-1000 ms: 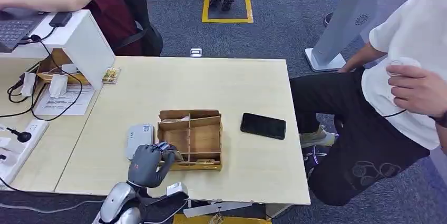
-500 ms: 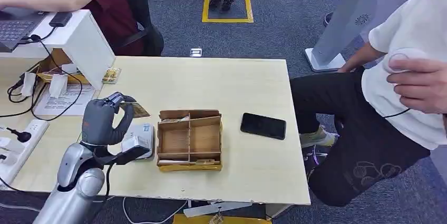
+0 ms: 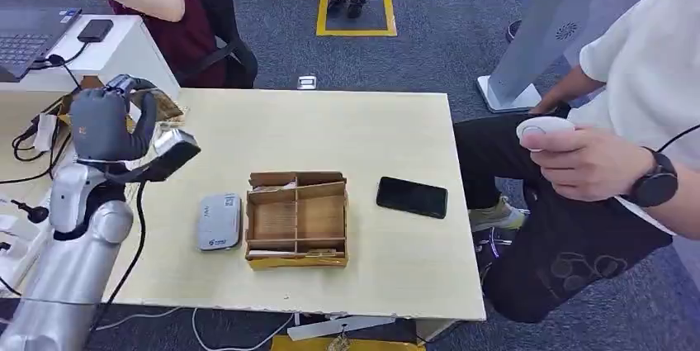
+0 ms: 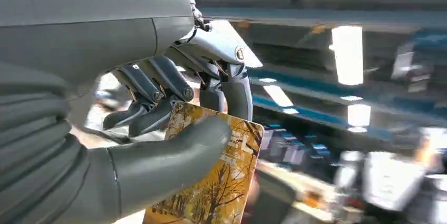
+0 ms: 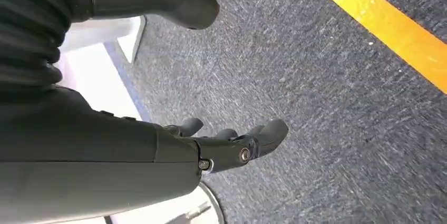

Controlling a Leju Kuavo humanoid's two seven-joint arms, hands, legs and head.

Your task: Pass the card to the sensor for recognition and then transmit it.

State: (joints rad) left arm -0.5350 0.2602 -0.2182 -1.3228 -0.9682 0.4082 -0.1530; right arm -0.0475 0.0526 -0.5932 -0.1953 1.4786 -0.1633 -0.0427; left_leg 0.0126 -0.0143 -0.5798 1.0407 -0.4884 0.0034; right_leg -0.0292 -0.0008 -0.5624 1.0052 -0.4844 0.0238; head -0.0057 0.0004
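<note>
Left hand [image 3: 106, 124] is up at 10 o'clock of the bench [image 3: 347, 128], well clear of the sensor [image 3: 219, 220], which it hovered over 0.5 s ago. Fingers [image 4: 158, 95] and thumb stay clamped on the card [image 4: 211, 182]. Box [image 3: 297, 219] sits just beside the sensor at its 3 o'clock. Scan looks done; handover likely next, toward the person at 11 o'clock. Right hand [image 5: 232, 145] hangs over the floor, fingers open and extended, holding nothing.
</note>
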